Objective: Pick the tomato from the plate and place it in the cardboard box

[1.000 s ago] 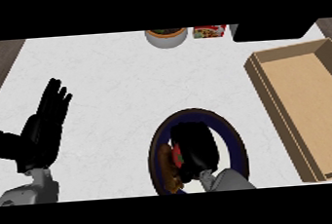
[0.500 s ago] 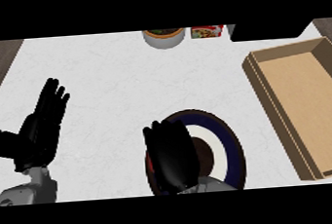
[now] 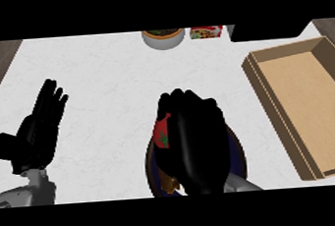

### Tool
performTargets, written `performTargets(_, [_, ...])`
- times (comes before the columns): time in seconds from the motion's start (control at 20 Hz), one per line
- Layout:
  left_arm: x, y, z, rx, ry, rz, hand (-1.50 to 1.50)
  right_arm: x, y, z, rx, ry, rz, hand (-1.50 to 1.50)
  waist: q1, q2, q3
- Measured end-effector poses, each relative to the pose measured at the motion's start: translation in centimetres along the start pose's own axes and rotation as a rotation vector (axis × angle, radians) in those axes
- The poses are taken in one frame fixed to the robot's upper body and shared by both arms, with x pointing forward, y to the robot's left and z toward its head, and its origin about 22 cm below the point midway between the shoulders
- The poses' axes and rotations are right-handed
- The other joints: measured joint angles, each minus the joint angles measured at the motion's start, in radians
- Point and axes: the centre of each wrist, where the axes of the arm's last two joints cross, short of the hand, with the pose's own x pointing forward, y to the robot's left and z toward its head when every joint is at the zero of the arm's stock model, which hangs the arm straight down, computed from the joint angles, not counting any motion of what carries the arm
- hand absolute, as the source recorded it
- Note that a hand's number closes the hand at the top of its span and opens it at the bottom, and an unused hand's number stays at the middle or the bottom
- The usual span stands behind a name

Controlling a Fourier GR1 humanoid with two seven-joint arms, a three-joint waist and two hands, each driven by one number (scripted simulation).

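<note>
- Closest to the bottom edge, the right hand [image 3: 194, 137] covers most of the plate [image 3: 150, 158], so only a thin dark rim shows at its left side and a sliver at its right.
- The tomato [image 3: 161, 133] peeks out as a red patch with a bit of green at the left edge of that hand, over the upper left part of the plate. Most of it is hidden.
- The right hand's fingers point away from the robot and look fairly straight, lying over the tomato. Honestly I can't tell if they're wrapped around it or just resting over it, and the thumb isn't visible.
- There's a small brownish bit [image 3: 171, 184] on the plate near the wrist, can't make out what it is.
- Over at the left, the left hand [image 3: 42, 126] sits open with fingers straight and pointing up, not touching anything, just resting over the white counter [image 3: 110, 84].
- To the right, well apart from the plate, is the cardboard box [image 3: 311, 100], open on top, with only its tan floor showing inside.
- Along the far edge of the counter: a round bowl [image 3: 163, 38] with something dark in it, a small red packet [image 3: 207, 32] just beside it, and a black thing [image 3: 270, 30] near the box's far corner.
</note>
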Motion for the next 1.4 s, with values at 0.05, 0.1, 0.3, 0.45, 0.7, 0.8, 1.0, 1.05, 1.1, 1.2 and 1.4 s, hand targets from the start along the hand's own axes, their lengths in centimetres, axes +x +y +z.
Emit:
performTargets(0.05, [0.1, -0.1, 0.1, -0.001, 0.0, 0.001, 0.0, -0.4, -0.8, -0.5, -0.033, 0.021, -0.006, 1.5, -0.001, 0.0, 0.0])
performTargets(0.1, [-0.1, 0.0, 0.1, 0.0, 0.0, 0.001, 0.0, -0.8, -1.2, -1.1, -0.057, 0.047, -0.006, 1.5, 0.0, 0.0, 0.0])
performTargets(0.3, [-0.1, 0.2, 0.7, -0.001, -0.001, 0.004, 0.0, -3.3, -3.8, -2.7, -0.123, 0.142, -0.019, 1.5, 0.001, 0.001, 0.0])
performTargets(0.45, [0.3, -0.2, 0.6, 0.001, -0.002, 0.007, 0.0, -5.1, -5.1, -4.0, -0.132, 0.206, -0.014, 1.5, 0.003, 0.002, 0.0])
performTargets(0.7, [0.2, -0.7, -0.1, 0.001, -0.003, 0.009, 0.0, -9.5, -6.3, -5.8, -0.144, 0.289, 0.012, 1.5, 0.003, 0.004, 0.0])
performTargets(0.8, [0.0, -0.5, 0.1, -0.003, -0.002, 0.01, 0.0, -11.2, -6.7, -6.8, -0.167, 0.312, 0.042, 1.5, 0.006, 0.004, 0.0])
performTargets(1.0, [0.3, 0.0, -0.4, -0.006, -0.005, 0.007, 0.0, -14.7, -6.1, -8.4, -0.195, 0.349, 0.128, 1.5, 0.008, 0.005, 0.0])
performTargets(1.05, [0.1, -0.3, -0.2, -0.005, -0.004, 0.006, 0.0, -15.6, -6.2, -8.9, -0.194, 0.354, 0.147, 1.5, 0.008, 0.005, 0.0])
performTargets(1.1, [0.3, -0.4, 0.0, -0.007, -0.006, 0.005, 0.0, -16.6, -6.2, -9.1, -0.192, 0.359, 0.161, 1.5, 0.009, 0.005, 0.0])
performTargets(1.2, [0.3, -0.3, -0.3, -0.01, -0.005, 0.005, 0.0, -19.0, -6.3, -9.5, -0.183, 0.368, 0.196, 1.5, 0.008, 0.006, 0.0])
performTargets(1.4, [-0.4, -0.1, -0.1, -0.013, -0.003, 0.007, 0.0, -22.9, -5.2, -10.8, -0.154, 0.382, 0.241, 1.5, 0.011, 0.006, 0.0])
